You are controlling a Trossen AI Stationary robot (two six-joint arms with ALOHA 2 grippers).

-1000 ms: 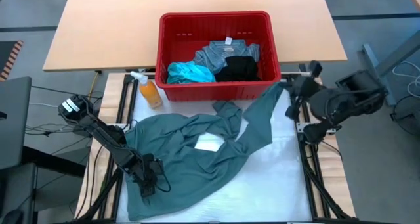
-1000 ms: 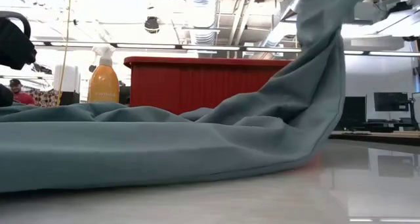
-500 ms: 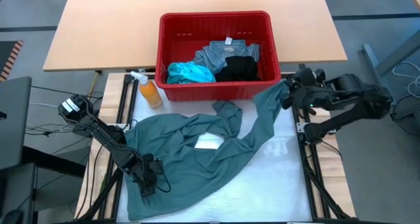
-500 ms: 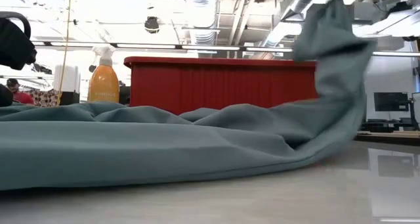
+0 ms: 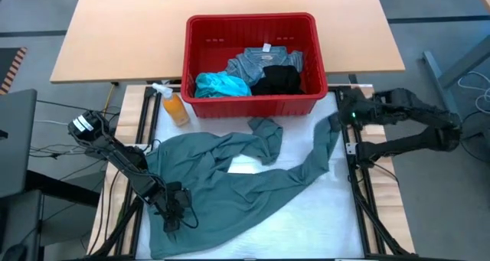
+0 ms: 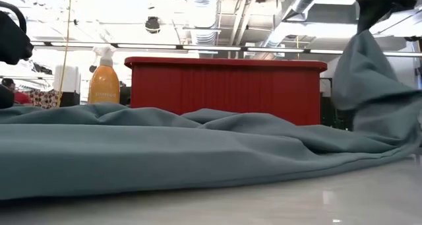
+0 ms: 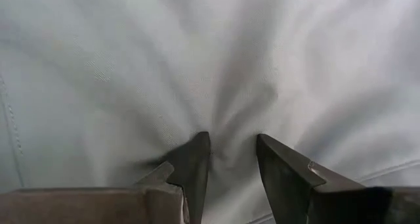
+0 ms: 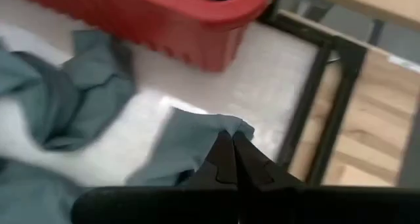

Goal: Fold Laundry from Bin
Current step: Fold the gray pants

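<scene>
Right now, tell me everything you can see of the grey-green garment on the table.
The grey-green garment is a soft, matte, shirt-sized piece of cloth, spread rumpled and unfolded over the white table in front of the red bin. The white table shows through a gap near its middle. A twisted part bunches up close to the bin. The left gripper is part open at its near left side, and the right gripper is shut on its far right corner, holding that end lifted off the table.
</scene>
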